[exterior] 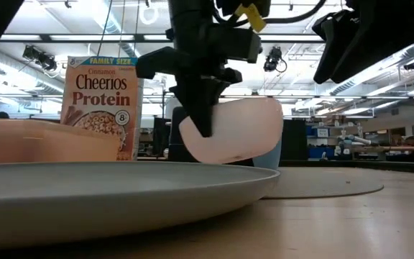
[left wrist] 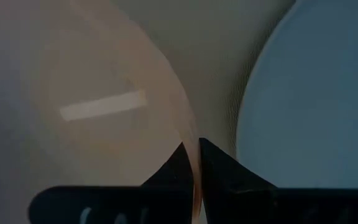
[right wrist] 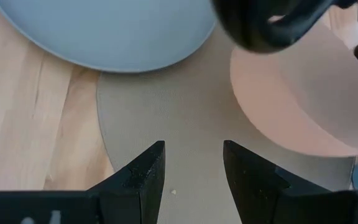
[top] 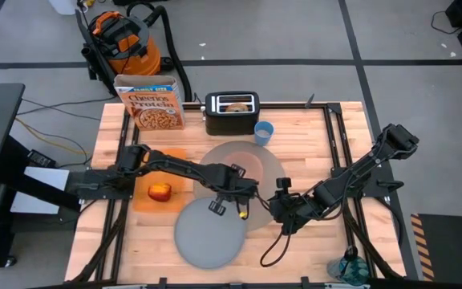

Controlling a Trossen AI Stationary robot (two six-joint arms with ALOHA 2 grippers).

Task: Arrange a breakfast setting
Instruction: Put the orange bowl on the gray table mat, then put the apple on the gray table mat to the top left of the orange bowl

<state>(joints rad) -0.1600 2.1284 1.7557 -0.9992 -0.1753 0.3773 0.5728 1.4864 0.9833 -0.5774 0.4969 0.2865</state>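
Observation:
My left gripper (top: 237, 180) is shut on the translucent pink bowl (exterior: 239, 129), held tilted over the large round grey placemat (top: 267, 164). The blue-grey plate (top: 209, 233) lies on the table, overlapping the placemat's near edge. My right gripper (right wrist: 193, 168) is open and empty well above the placemat's near right part (right wrist: 166, 106), beside the bowl (right wrist: 291, 106). The small apple (top: 160, 192) rests on an orange board (top: 175, 160) at the left. The bagel (top: 237, 105) sticks up out of the toaster. The blue cup (top: 263, 132) stands beside the toaster. I do not plainly see the spoon. My left gripper pinches the bowl's rim (left wrist: 195, 163) between its two fingers, one finger (left wrist: 173, 171) inside the bowl and one (left wrist: 225, 165) outside. The fingers come from above, pointing down. The bowl hangs tilted below them, and in the low view it looks clear of the placemat.
A black toaster (top: 232, 112) and a Cheerios box (top: 151, 102) stand along the table's far edge. Black rails (top: 335, 152) run along both sides of the table. Bare wood shows at the near right (top: 311, 249).

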